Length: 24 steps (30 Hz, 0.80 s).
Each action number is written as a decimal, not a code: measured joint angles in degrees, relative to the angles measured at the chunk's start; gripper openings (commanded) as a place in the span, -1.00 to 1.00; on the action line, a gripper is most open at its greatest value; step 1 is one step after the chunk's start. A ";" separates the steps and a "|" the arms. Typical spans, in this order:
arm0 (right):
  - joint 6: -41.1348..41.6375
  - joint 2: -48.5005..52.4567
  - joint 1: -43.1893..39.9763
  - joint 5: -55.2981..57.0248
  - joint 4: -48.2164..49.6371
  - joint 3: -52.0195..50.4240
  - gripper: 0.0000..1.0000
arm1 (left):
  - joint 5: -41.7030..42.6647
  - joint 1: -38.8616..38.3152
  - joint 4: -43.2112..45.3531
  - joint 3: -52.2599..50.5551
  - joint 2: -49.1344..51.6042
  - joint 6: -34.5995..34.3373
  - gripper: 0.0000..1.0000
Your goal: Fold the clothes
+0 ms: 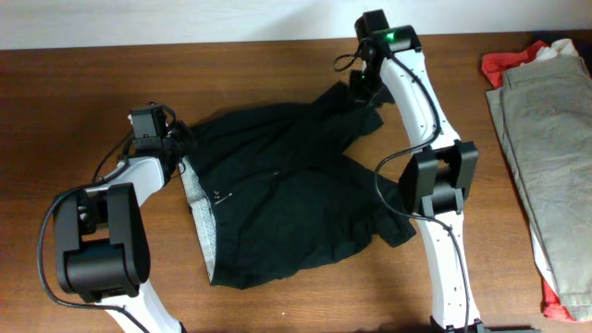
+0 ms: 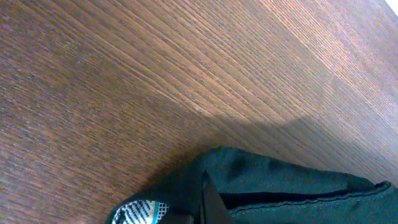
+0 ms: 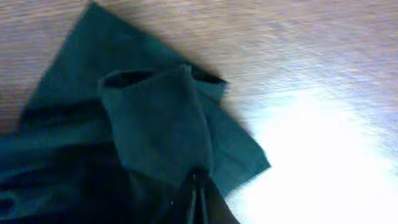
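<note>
A black pair of shorts [image 1: 277, 203] with a grey-white patterned waistband lining [image 1: 199, 208] lies crumpled in the middle of the wooden table. My left gripper [image 1: 176, 143] is shut on the waistband corner at the garment's left; in the left wrist view dark cloth [image 2: 280, 186] and the patterned lining [image 2: 140, 213] bunch at the jaws [image 2: 205, 208]. My right gripper [image 1: 363, 88] is shut on a leg hem at the far right top; the right wrist view shows the folded dark cloth [image 3: 155, 124] pinched at the jaws [image 3: 198, 193].
A stack of clothes lies at the right edge: a khaki garment [image 1: 546, 139] over a red one [image 1: 509, 63]. Bare wood [image 1: 74, 120] surrounds the shorts on the left and front.
</note>
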 measured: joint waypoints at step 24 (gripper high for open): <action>17.81 -0.85 -2.84 3.96 -13.20 -18.64 0.32 | -0.24 0.00 -0.79 0.00 0.00 0.00 -0.99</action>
